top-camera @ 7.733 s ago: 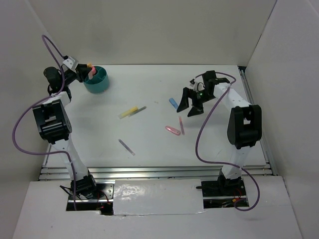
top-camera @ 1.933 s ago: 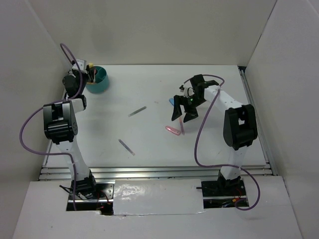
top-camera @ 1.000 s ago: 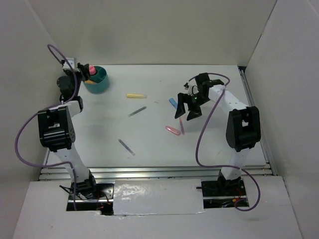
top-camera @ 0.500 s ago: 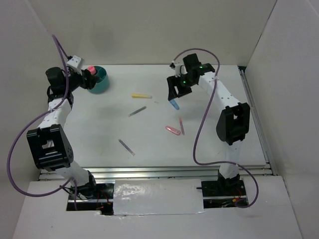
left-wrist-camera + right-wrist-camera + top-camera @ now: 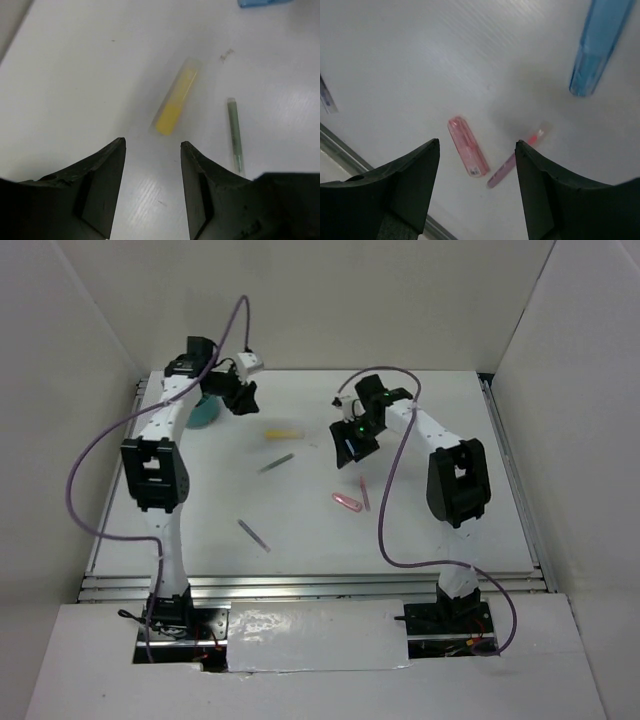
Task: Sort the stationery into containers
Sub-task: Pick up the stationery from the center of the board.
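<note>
The left fingers stand apart and empty above the desk, the yellow highlighter lying just beyond their tips with a thin grey-green pen beside it. The right fingers, spread wide and holding nothing, hang over the pink clip and pink pen, the small blue piece close by. The teal tub sits at the desk's far left, half hidden behind the left arm; a purple pen lies alone nearer the front edge.
</note>
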Robot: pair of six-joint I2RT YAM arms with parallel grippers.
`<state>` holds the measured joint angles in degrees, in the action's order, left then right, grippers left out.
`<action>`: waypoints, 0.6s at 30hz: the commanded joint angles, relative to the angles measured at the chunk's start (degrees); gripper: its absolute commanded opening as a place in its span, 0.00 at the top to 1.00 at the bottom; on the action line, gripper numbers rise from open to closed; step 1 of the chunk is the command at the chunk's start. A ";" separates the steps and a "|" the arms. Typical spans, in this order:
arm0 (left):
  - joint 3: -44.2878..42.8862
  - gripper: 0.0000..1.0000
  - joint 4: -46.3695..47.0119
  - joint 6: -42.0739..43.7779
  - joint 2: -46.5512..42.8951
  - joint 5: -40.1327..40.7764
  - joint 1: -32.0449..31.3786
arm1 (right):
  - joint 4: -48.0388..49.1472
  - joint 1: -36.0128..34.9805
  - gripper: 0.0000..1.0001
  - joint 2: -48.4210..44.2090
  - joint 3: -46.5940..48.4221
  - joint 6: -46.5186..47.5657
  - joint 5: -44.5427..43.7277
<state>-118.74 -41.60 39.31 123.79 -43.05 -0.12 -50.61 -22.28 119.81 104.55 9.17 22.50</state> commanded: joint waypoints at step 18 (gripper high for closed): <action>-10.47 0.39 -5.42 12.72 19.04 18.01 -11.13 | -0.54 10.42 0.30 -18.12 -16.49 -2.67 9.40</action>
<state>-129.51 -49.43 50.04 142.43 -24.99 -12.08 -51.27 -11.79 102.98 88.18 6.90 30.11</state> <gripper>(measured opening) 0.613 0.699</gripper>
